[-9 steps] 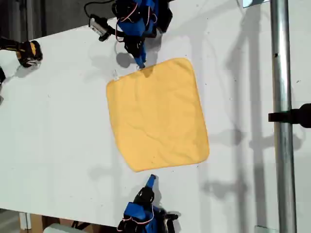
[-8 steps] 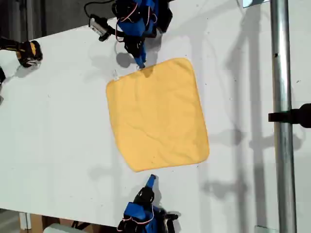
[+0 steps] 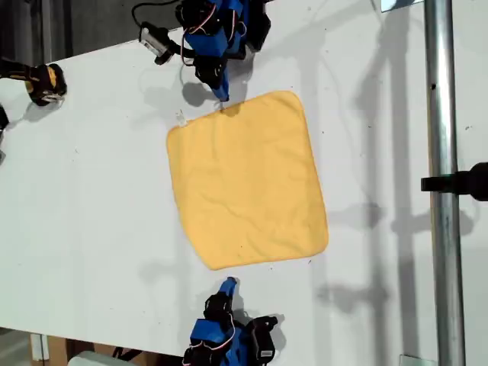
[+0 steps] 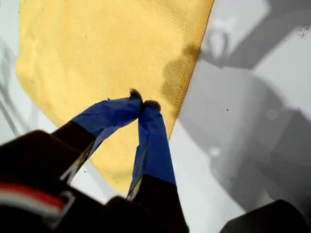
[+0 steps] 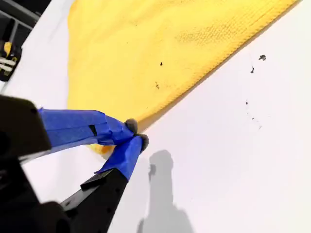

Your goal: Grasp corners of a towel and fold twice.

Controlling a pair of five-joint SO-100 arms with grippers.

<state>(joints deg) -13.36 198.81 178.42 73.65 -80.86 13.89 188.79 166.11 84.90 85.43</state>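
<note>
Both pincers are pressed together, empty, over the fuzzy yellow-orange towel; descend like this and you shove its edge instead of pinching a corner.

1st pincer & 2nd pincer — tips pressed together, both low.

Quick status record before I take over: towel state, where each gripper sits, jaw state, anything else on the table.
towel: flat, unfolded, on the white table
tag: white, at the towel's edge towards the exterior view's top
first gripper: at the towel's edge, jaws closed, no cloth visibly pinched
second gripper: by a towel corner, jaws closed, holding nothing visible
folds done: none
other: metal pole at the exterior view's right
</note>
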